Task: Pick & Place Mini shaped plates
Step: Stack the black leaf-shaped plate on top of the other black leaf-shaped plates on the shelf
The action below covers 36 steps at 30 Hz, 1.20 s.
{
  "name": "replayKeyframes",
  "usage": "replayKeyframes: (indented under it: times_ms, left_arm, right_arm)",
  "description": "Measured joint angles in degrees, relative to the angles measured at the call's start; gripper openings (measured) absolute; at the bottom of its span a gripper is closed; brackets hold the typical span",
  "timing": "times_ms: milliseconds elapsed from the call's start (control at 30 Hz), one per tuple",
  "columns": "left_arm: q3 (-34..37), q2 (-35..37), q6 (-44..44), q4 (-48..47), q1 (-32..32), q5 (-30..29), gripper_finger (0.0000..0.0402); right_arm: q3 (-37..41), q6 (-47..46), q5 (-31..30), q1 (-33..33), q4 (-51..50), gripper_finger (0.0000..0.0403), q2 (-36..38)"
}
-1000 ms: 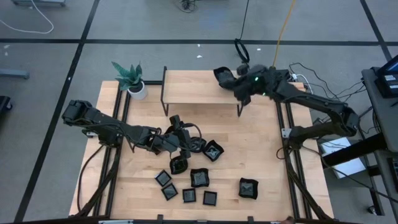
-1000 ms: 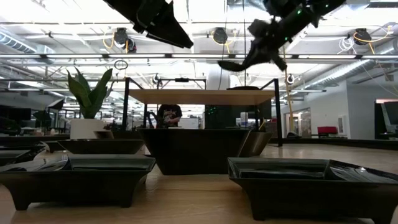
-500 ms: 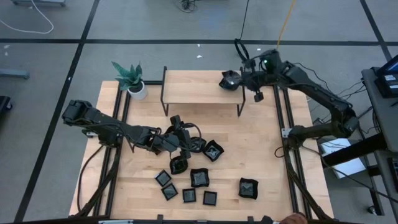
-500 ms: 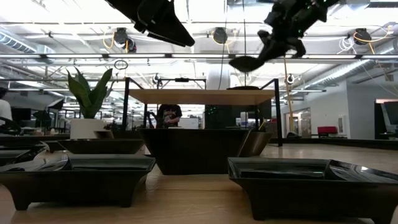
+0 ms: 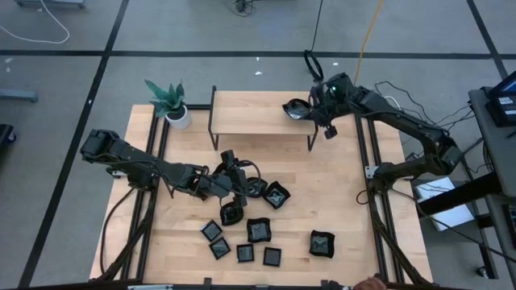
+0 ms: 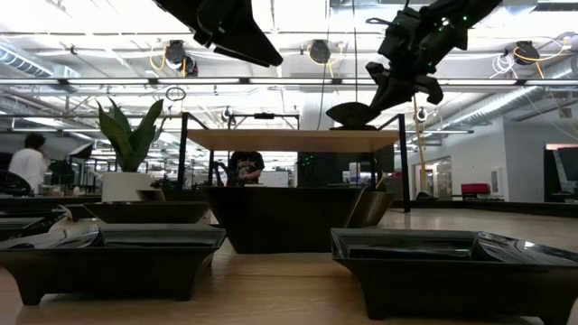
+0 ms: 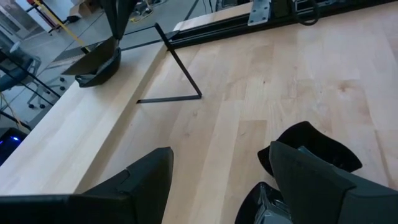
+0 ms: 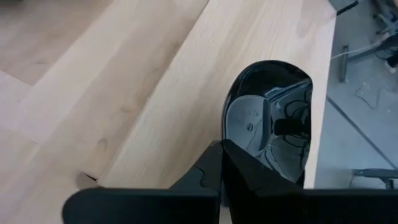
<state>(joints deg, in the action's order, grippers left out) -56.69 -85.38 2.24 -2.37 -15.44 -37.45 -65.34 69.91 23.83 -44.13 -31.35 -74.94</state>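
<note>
Black and glossy, the rounded plate [image 8: 267,118] clamped in the right gripper [image 5: 314,109] hangs just over the shelf's [image 5: 258,113] right end, so lower it level and fully onto the wood before letting go, while the left gripper [image 5: 234,181] waits, fingers apart, high above plates on the desk [image 5: 339,193].

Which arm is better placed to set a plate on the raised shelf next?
The right. Its gripper is shut on a rounded plate just above the raised shelf, at its right end. The left gripper hangs open high over the plates on the table, holding nothing.
</note>
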Motion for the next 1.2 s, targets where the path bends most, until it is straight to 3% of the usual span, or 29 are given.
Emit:
replayKeyframes:
  times_ms: [233, 667, 867, 1067, 1200]
  left_arm:
    - [0.0, 0.0, -0.9, 0.0, 0.0, 0.0, 0.0269]
    - [0.0, 0.0, -1.0, 0.0, 0.0, 0.0, 0.0269]
    - [0.0, 0.0, -1.0, 0.0, 0.0, 0.0, 0.0269]
    - [0.0, 0.0, -1.0, 0.0, 0.0, 0.1, 0.0269]
    - [0.0, 0.0, -1.0, 0.0, 0.0, 0.1, 0.0269]
  right_arm:
    - [2.6, -0.1, -5.7, 0.0, 4.6, 0.0, 0.0]
    - [2.9, -3.3, -6.0, 1.3, 4.8, 0.0001, 0.0]
    - [2.9, -4.6, -6.4, 1.3, 5.6, 0.0024, 0.0]
    - [2.9, -6.4, -15.3, 1.4, 6.7, 0.0055, 0.0]
    - [2.9, -6.3, -16.5, 1.4, 6.7, 0.007, 0.1]
